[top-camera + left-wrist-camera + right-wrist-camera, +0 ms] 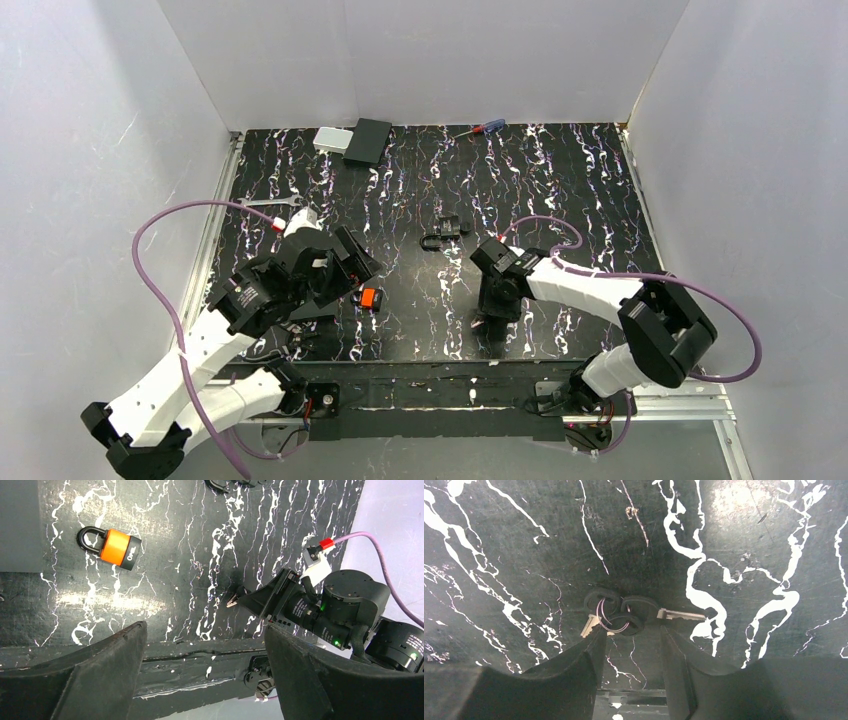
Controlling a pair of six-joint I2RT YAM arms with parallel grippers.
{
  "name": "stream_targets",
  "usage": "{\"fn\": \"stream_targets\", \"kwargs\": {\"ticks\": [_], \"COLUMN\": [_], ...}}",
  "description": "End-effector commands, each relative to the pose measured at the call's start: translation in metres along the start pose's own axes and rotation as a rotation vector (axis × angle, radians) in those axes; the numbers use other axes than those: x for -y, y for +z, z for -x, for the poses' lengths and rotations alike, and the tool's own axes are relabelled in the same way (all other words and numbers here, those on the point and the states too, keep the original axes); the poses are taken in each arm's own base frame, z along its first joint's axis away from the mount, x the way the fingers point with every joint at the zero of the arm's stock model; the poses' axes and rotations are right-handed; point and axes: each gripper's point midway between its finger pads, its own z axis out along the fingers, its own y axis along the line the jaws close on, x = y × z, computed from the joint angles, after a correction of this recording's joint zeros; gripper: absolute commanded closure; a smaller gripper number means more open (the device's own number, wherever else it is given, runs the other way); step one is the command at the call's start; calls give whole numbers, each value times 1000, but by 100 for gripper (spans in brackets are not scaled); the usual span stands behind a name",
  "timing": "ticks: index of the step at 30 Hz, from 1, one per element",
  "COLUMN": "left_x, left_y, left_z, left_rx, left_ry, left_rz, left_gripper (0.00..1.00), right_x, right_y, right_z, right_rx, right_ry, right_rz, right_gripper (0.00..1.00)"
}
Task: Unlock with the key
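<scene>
The keys (616,612) are a small bunch with dark heads on a thin ring, lying flat on the mat. One silvery blade (681,614) points right and another (588,626) points lower left. My right gripper (631,632) is open and points down at the mat, its fingertips just short of the key heads, the left tip over the lower-left blade. In the top view this gripper (492,316) hides the keys. The black padlock (443,232) lies on the mat beyond it. My left gripper (352,262) is open and empty, hovering above the mat.
An orange-bodied padlock (117,547) lies near the left gripper, also in the top view (371,298). A wrench (270,203) lies at the left edge. A black box (367,142), a silver box (330,139) and a screwdriver (478,128) lie at the back.
</scene>
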Motion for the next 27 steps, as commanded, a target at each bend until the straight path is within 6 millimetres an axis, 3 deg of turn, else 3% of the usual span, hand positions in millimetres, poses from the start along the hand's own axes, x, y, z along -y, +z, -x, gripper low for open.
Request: {"fn": "stream_targets", "kwargs": {"ticks": [1,12,21,27], "left_x": [-6,-5,-5,-8], "left_y": [1,3,7,7], "left_z": [0,-1,-3,-5], "left_rx": [5,-3,-13,-13], "left_ry": [-13,-11,-6,-6], "left_rz": [15,23,31,31], "left_gripper": [15,16,16,16], "right_x": [0,0,-13,-13], "right_y": [4,17,4,6], "right_z": [11,11,24,21], "right_rx": [43,25,62,47], "right_ry": [-23,-76,-85,-89], "right_rz": [-28,-50,-14,-11], "right_gripper": [49,49,45,44]}}
